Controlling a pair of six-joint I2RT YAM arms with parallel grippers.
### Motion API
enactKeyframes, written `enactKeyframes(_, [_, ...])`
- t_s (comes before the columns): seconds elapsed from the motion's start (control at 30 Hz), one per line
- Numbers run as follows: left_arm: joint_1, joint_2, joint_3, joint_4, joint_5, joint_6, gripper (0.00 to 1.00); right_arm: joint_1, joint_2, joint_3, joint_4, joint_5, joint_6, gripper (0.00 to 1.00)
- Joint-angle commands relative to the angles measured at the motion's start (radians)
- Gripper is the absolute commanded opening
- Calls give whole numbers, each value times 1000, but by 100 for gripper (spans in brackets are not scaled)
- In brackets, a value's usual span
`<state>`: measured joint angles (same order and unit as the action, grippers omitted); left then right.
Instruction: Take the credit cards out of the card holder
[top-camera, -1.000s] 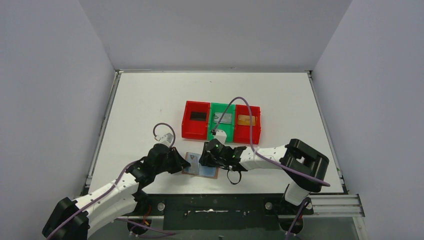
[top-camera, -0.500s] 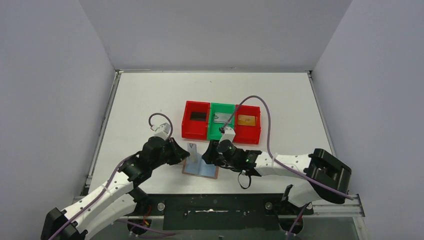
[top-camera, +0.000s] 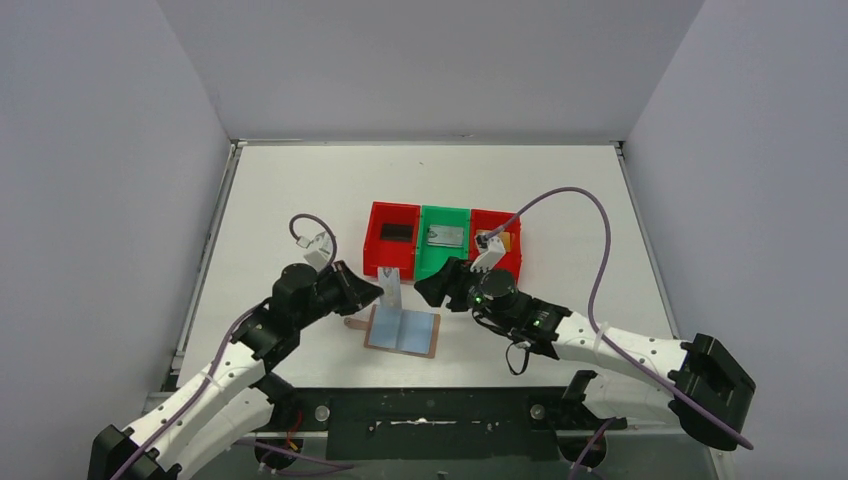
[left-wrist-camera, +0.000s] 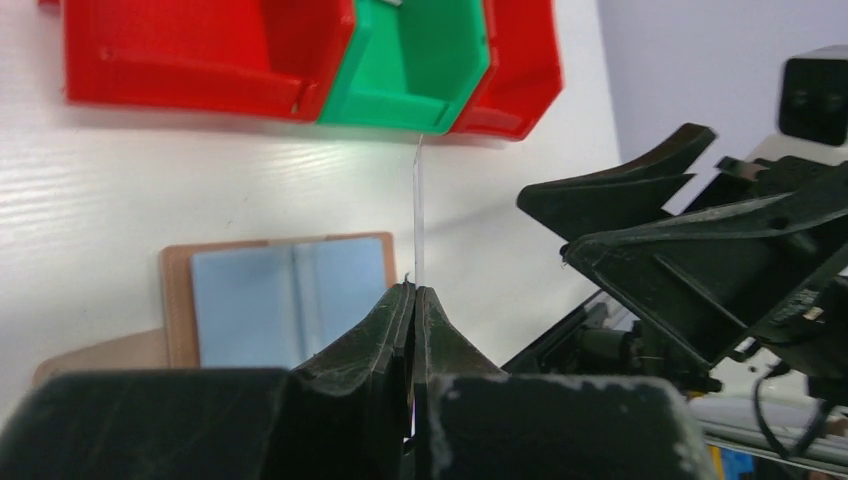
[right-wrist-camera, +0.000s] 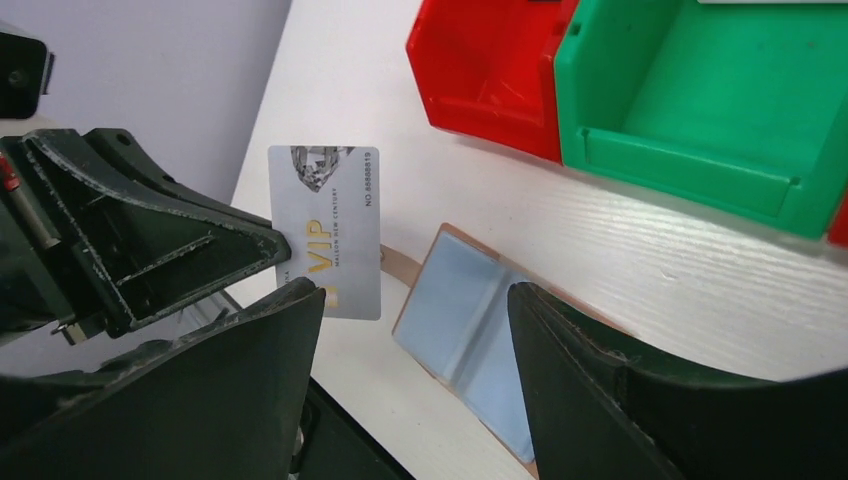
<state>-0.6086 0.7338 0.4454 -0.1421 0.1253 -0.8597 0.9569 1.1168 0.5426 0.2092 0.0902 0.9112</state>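
1. The left claw (top-camera: 377, 290) is clenched on a silver VIP card (top-camera: 391, 289), pinching it near the middle of one long edge. The card stands upright in the air at the centre of the overhead frame, clear of the worktop (top-camera: 300, 200).
2. In the left wrist view the fingertips (left-wrist-camera: 395, 310) are pressed together. The card appears edge-on as a thin line rising from them toward the green bin (left-wrist-camera: 420, 60).
3. The right wrist view shows the card's face left of centre, with a diamond emblem at the top and gold "VIP" lettering along its length.
4. The card holder (top-camera: 403, 330) lies opened flat on the worktop in the lower centre of the overhead frame. Its grey-blue lining faces up inside a tan border, and a small strap tab (top-camera: 352, 323) sticks out on its left side. It sits just below the held card, between the two claws.
5. The right claw (top-camera: 432, 290) is released, its jaws spread wide with nothing between them. It hovers above the holder's upper right corner, apart from the card.
6. Three bins stand touching in a row above the centre of the overhead frame.
   - The left red bin (top-camera: 380, 262) holds a black card (top-camera: 397, 232).
   - The green bin holds a silver-grey card (top-camera: 445, 236).
   - The right red bin (top-camera: 505, 268) holds a tan-gold card (top-camera: 508, 240), partly hidden behind the right arm's wrist.
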Motion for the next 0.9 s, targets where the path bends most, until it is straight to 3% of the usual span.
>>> enactKeyframes(0.0, [112, 13, -16, 282, 236, -52, 0, -53, -16, 1, 144, -143, -18, 70])
enactKeyframes(0.17, [236, 48, -86, 504, 487, -166, 0, -80, 41, -1, 297, -279, 1, 68])
enactKeyframes(0.37, [240, 42, -154, 619, 578, -218, 0, -90, 104, 46, 326, -346, -4, 64])
enactKeyframes(0.57, [242, 6, -195, 687, 586, -266, 0, -116, 102, 42, 353, -398, 4, 55])
enactKeyframes(0.87, [242, 0, -215, 718, 579, -289, 0, -118, 134, 37, 482, -542, 50, 30])
